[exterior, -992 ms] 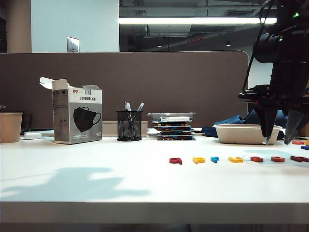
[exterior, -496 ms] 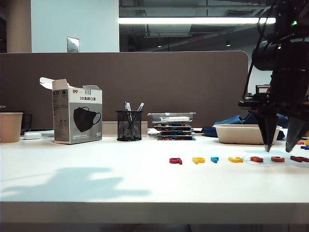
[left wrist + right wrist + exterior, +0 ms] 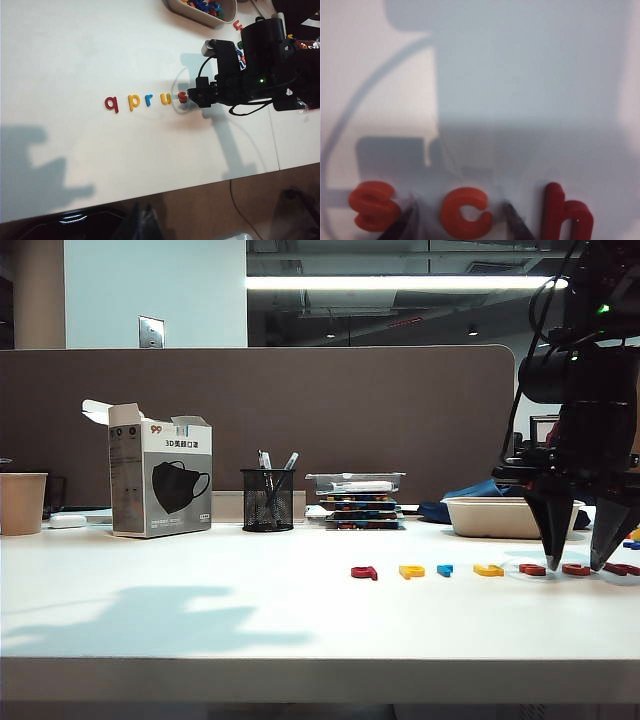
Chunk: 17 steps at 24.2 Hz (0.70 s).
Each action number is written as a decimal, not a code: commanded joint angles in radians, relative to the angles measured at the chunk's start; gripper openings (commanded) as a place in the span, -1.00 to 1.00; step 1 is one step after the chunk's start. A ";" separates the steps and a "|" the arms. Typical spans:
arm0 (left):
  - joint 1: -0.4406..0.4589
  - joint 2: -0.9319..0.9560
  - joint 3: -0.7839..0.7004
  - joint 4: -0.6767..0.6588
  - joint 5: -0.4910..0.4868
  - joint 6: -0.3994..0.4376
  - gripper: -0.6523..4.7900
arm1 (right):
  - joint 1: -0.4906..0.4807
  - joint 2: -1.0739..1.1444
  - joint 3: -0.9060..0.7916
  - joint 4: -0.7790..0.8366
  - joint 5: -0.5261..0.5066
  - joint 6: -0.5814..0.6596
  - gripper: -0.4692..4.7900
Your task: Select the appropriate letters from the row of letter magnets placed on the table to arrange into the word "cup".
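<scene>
Desk (image 3: 200, 590): wide white top, pale front edge; arm shadows lie across its near left part.
Row of letter magnets (image 3: 145, 101): from the left wrist view reads q, p, r, u, s; anything past the s is hidden behind the right arm.
Letter q (image 3: 111, 103): dark red, the row's end.
Letter p (image 3: 132, 102): yellow, just beside the q.
Letter r (image 3: 148, 100): small, blue.
Letter u (image 3: 165, 98): yellow, between the r and the s.
Letter s (image 3: 371, 205): orange-red, flat on the desk, just outside one fingertip.
Letter c (image 3: 466, 212): orange-red, flat on the desk between the two dark fingertips; lower edge cut off by the frame.
Letter h (image 3: 566, 214): dark red, beyond the other fingertip, partly cut off.
Right pincer (image 3: 577, 563): pointing down at the right end of the row, jaws spread with a tip on each side of the c, tips at desk level; holds nothing; contact with the letter too blurred to judge.
Left pincer: closed; holds nothing.
Tray (image 3: 500, 518): pale, shallow, behind the row; holds loose coloured letters, too small to read.
Pen cup (image 3: 267, 499): black mesh, well apart from the row.
Mask box (image 3: 160, 483): flap open, left of the pen cup.
</scene>
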 commanded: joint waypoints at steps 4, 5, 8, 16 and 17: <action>0.000 -0.003 0.003 0.002 -0.006 -0.002 -0.78 | 0.002 -0.004 0.002 0.010 0.010 -0.019 0.01; 0.000 -0.003 0.003 0.002 -0.006 -0.002 -0.78 | 0.002 -0.004 0.002 0.010 0.010 -0.021 0.01; 0.000 -0.003 0.003 0.002 -0.006 -0.002 -0.78 | 0.002 -0.004 0.001 0.009 0.009 -0.023 0.01; 0.000 -0.003 0.003 0.002 -0.006 -0.002 -0.78 | 0.002 -0.004 0.001 0.006 0.009 -0.023 -0.07; 0.000 -0.003 0.003 0.002 -0.006 -0.002 -0.78 | 0.002 -0.004 0.001 0.007 0.009 -0.023 -0.07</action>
